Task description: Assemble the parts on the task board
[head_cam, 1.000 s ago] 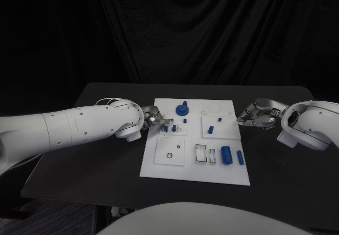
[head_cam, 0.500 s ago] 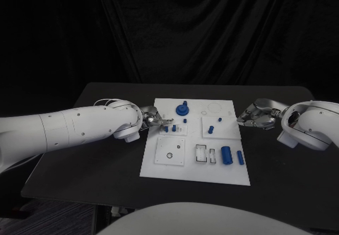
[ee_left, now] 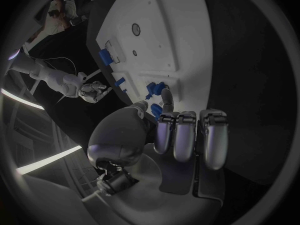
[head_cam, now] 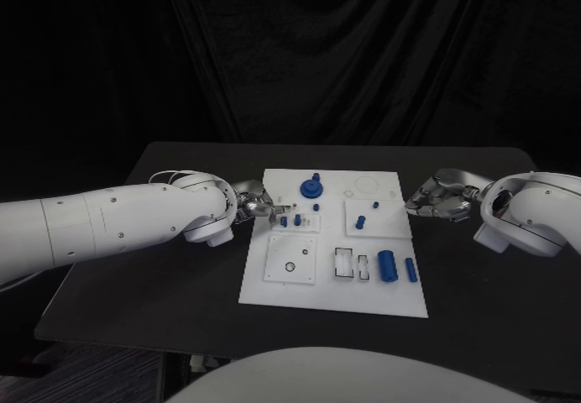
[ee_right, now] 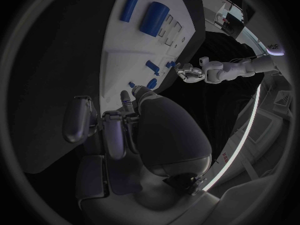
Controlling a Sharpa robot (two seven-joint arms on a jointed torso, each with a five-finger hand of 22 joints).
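The white task board (head_cam: 333,294) lies mid-table. Two short blue pegs (head_cam: 290,220) stand in its upper-left sub-plate. A round blue knob (head_cam: 312,184) sits above them. Another peg (head_cam: 361,222) stands at centre right, and two blue cylinders (head_cam: 388,264) lie at lower right. My left hand (head_cam: 258,204) hovers at the board's left edge beside the two pegs (ee_left: 155,88). Its fingers are curled, with thumb and forefinger tips close together. A bit of blue shows between them, and whether it is held is unclear. My right hand (head_cam: 438,198) is curled into a fist off the board's right edge and holds nothing.
The black table (head_cam: 145,277) has bare surface left and right of the board. A sub-plate with a ring hole (head_cam: 290,267) and rectangular slots (head_cam: 351,263) occupy the board's lower half. Across the board, the left wrist view shows my right hand (ee_left: 92,91).
My left hand has risen slightly, still beside the two pegs. The right hand and the parts have not moved.
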